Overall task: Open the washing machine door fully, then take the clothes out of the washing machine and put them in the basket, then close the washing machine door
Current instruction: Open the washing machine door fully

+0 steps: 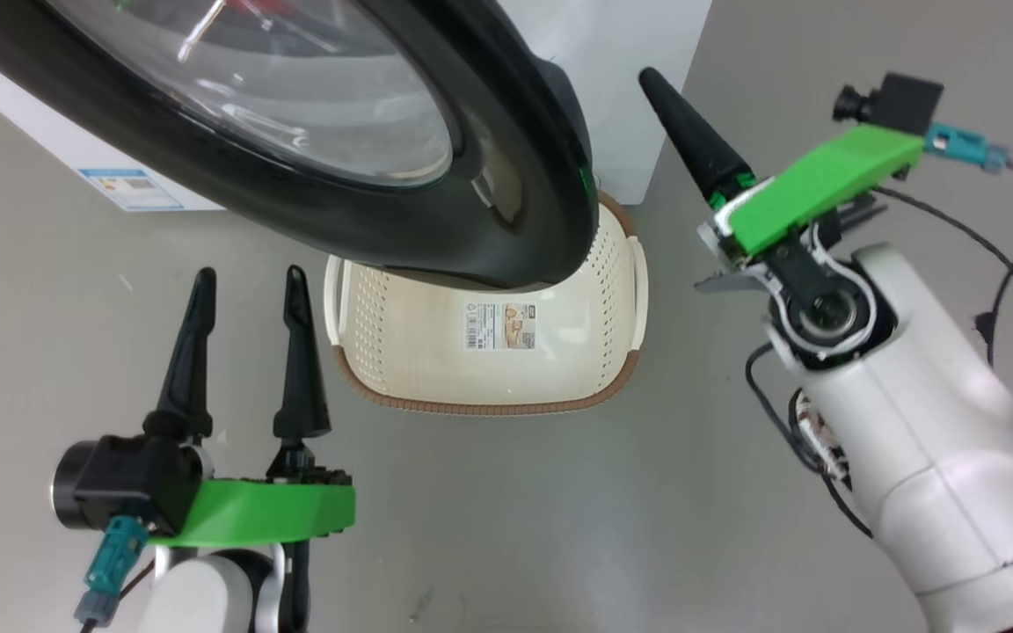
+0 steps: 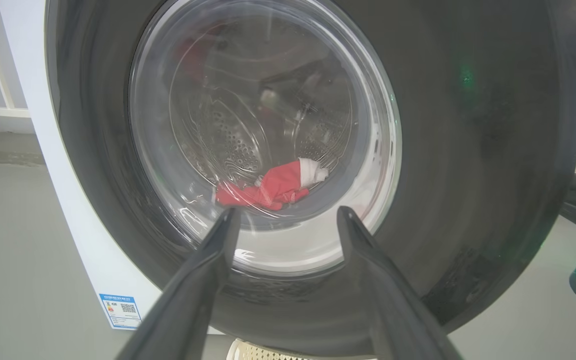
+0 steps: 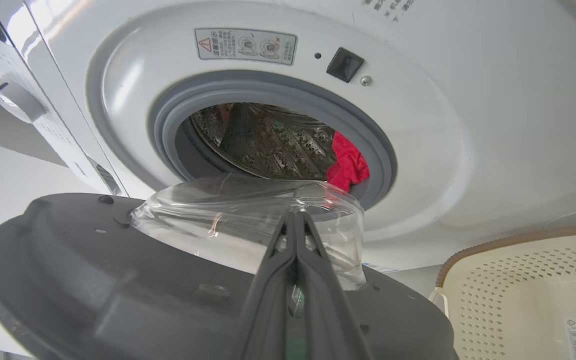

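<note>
Left end effector: fingers spread, empty, parked low facing washing machine door; likely ready for garment grab.
Door: part-open, black rim overhanging basket, blocking drop path; needs swinging wider.
Red clothes: inside drum, against gasket.
Basket: empty, on floor just before washing machine; placed for short transfer.
Right end effector: fingers pressed together, gripping nothing, near door's free edge on inner side; likely wedge for pushing.
</note>
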Available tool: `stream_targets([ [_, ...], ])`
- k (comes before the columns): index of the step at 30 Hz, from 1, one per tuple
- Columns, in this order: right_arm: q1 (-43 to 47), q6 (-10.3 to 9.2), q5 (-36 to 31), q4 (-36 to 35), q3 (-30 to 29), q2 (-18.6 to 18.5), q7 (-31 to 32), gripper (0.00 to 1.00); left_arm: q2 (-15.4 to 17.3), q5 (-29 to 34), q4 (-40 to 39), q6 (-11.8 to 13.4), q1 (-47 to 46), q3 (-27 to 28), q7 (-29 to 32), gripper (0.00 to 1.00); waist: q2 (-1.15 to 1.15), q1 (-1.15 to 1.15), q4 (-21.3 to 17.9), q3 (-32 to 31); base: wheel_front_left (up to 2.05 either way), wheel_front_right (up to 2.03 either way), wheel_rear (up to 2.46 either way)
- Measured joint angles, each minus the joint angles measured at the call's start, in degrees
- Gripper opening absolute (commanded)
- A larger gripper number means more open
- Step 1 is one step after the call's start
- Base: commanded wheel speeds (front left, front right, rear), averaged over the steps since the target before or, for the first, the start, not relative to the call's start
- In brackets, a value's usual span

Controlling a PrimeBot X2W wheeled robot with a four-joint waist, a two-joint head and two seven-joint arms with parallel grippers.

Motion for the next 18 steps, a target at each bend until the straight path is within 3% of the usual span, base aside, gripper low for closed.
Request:
stream_targets([
  [7, -4.87, -0.01, 12.45, 2.59, -0.89, -0.1, 12.48, 0.0, 0.0, 0.0, -0.01, 0.01, -0.4, -0.3, 0.0, 1.0, 0.0, 0.0, 0.72, 1.42, 0.0, 0.0, 0.0],
  [18, -9.0, -0.01, 19.54, 5.55, -1.58, -1.46, 28.36, 0.0, -0.01, 0.0, 0.1, 0.0, -1.83, -0.78, 0.0, 1.0, 0.0, 0.0, 1.87, 2.82, 0.0, 0.0, 0.0],
])
